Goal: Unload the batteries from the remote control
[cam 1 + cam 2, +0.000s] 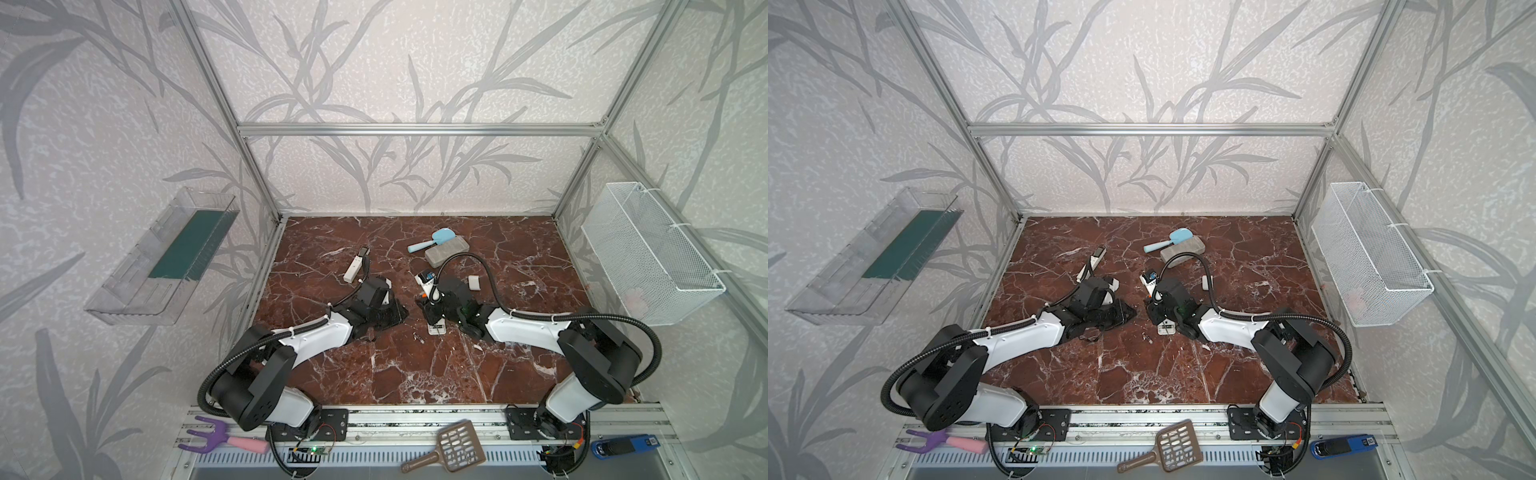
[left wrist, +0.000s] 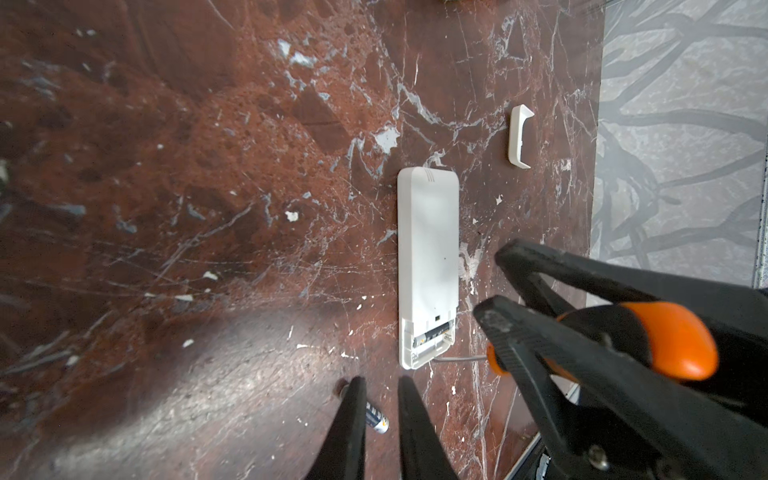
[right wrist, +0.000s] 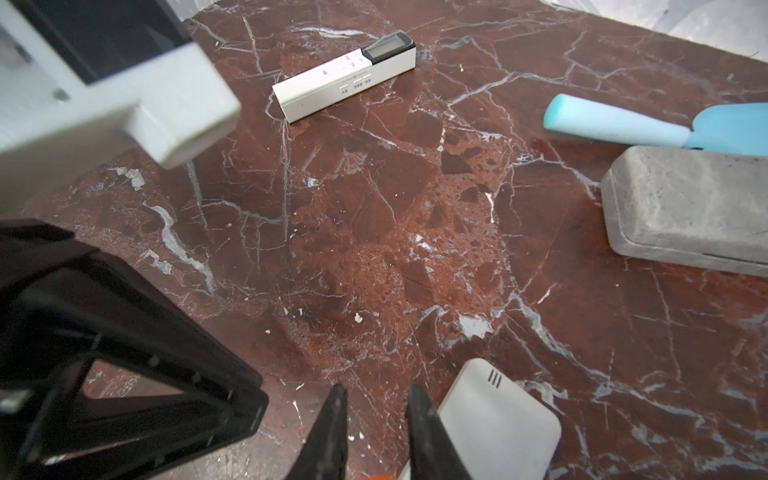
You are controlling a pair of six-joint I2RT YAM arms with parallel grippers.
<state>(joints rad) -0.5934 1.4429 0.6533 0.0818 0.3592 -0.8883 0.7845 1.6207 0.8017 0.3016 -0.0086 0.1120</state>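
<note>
While a cover lies apart, a screwdriver flanks the remote.

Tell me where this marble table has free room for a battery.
Free: the wide front patch between the left arm base and the right arm base; the right side beyond the battery cover. Crowded: the centre: left gripper, right gripper holding the screwdriver, open remote, loose battery.

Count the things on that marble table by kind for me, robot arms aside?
Remotes: 2, slim remote, opened remote
Batteries: 2, loose battery, battery in the remote
Cover: 1
Grey case: 1
Blue scoop: 1
Screwdriver: 1
Total: 8
</note>
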